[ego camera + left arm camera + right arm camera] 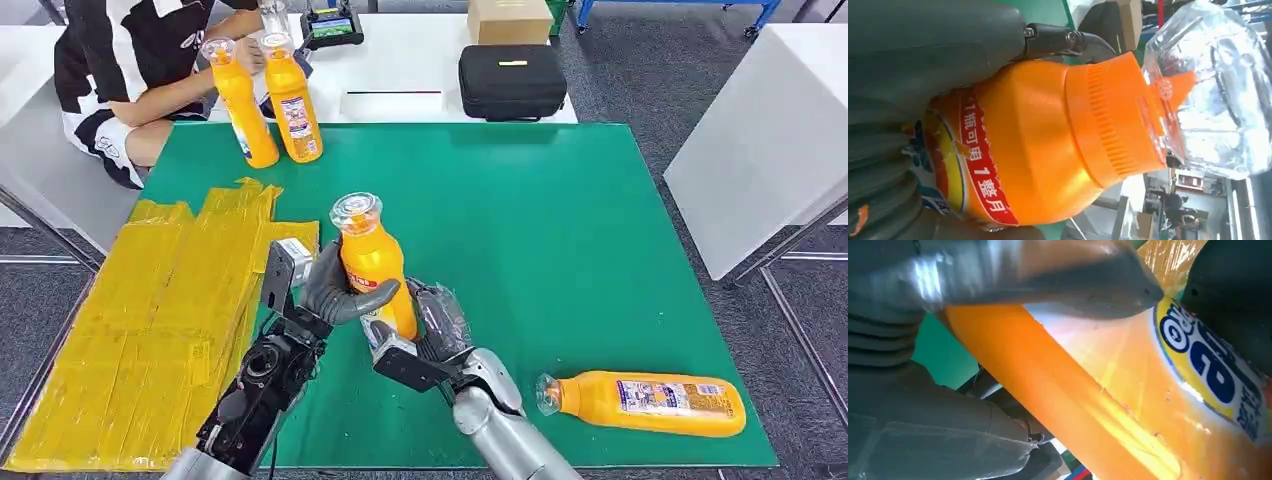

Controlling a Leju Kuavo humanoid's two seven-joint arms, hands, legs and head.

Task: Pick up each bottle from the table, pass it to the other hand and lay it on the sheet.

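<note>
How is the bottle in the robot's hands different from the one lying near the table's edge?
The held bottle stands upright, clear cap up; the lying bottle is on its side on the green table, cap toward the robot's arms. The held bottle is off the table, with the left hand and right hand both on it; nothing touches the lying bottle. The held bottle's label is mostly covered by fingers; the lying bottle's faces up. Both are orange with clear caps.

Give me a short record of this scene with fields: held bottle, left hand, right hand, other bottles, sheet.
held bottle: orange bottle, upright, between both hands
left hand: left hand grips its body
right hand: right hand holds its lower part
other bottles: lying bottle on green mat; two standing bottles by a person
sheet: yellow sheet, no bottle on it
</note>
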